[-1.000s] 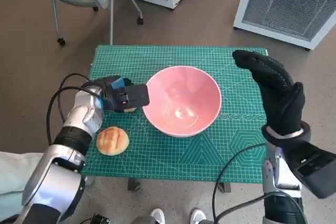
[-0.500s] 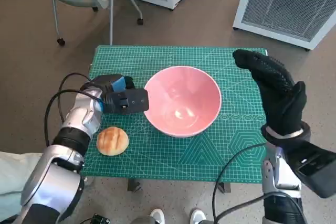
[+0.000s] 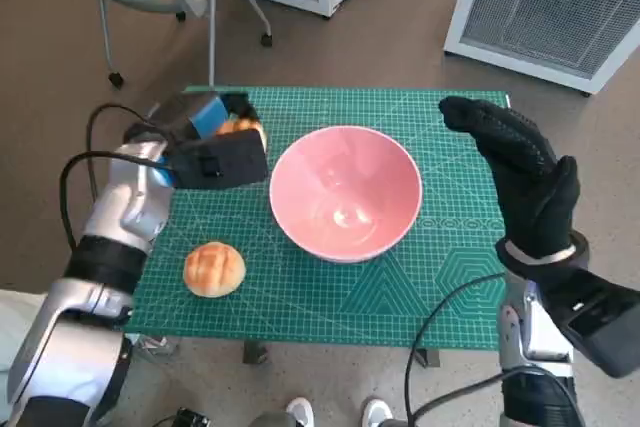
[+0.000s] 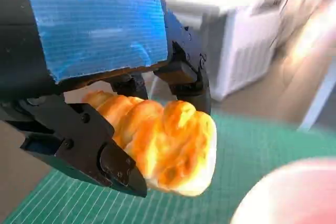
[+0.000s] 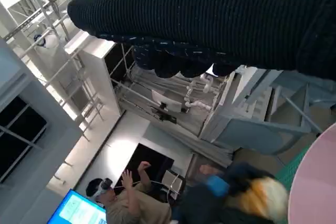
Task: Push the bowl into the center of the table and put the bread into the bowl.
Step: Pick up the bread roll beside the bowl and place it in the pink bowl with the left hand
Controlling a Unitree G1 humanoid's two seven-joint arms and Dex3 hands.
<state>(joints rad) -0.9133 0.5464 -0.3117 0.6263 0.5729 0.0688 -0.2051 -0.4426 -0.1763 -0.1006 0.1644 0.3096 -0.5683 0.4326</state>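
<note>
- The left hand [image 3: 215, 142] grips a golden piece of bread [image 4: 157, 145] between its black fingers [image 4: 100, 150], up off the table [image 3: 300, 107] near the far left corner, just beside the bowl's left rim.
- In the left wrist view the bread's long axis runs from inside the grasp out toward the bowl, with the ridged, browned end sticking out past the fingers; in the head view only a small part of it [image 3: 240, 128] shows behind the hand.
- The pink bowl [image 3: 345, 192] sits upright, mouth up, about at the middle of the green cutting mat [image 3: 440, 277] that covers the table; nothing lies in it.
- A second bread roll [image 3: 214, 268], round with a slashed top, lies on the mat near the front left corner, apart from the bowl and the left hand.
- The right hand [image 3: 520, 182], in its black glove, is held up over the right edge of the table with its fingers extended and holding nothing, apart from the bowl.
- Bare mat shows on all sides of the bowl, widest toward the front edge and the right side.
- In the right wrist view a person [image 5: 123, 203] sits in the background by a blue screen [image 5: 73, 211].
</note>
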